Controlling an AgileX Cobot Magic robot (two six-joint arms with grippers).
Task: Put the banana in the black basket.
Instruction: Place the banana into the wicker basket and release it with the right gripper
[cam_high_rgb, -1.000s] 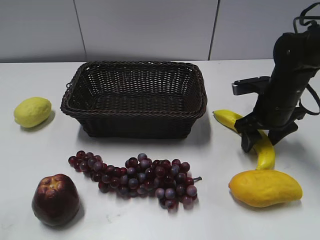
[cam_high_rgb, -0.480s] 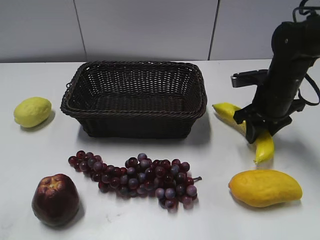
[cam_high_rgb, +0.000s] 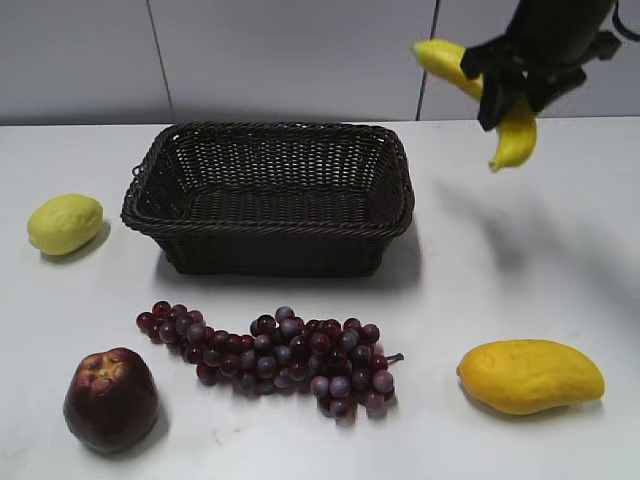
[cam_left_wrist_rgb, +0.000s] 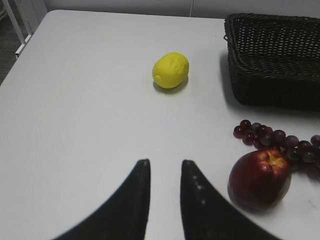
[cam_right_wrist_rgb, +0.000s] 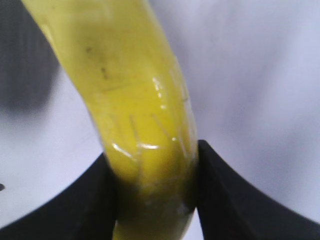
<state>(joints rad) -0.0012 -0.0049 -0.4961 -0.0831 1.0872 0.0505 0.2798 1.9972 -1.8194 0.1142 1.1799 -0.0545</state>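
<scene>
My right gripper (cam_high_rgb: 510, 80) is shut on the banana (cam_high_rgb: 515, 135) and holds it high in the air, above the table to the right of the black basket (cam_high_rgb: 270, 215). In the right wrist view the banana (cam_right_wrist_rgb: 130, 95) fills the frame, clamped between both jaws (cam_right_wrist_rgb: 152, 172). The basket holds nothing and also shows in the left wrist view (cam_left_wrist_rgb: 272, 90). My left gripper (cam_left_wrist_rgb: 162, 165) is slightly open and holds nothing, over bare table near the front left.
A lemon (cam_high_rgb: 65, 223) lies left of the basket. Red grapes (cam_high_rgb: 270, 355) lie in front of it, a dark red apple (cam_high_rgb: 110, 398) at the front left, a mango (cam_high_rgb: 530, 375) at the front right.
My right gripper has lifted the banana off the table, from beside the basket's right end up to well above it. The left arm has not moved.
</scene>
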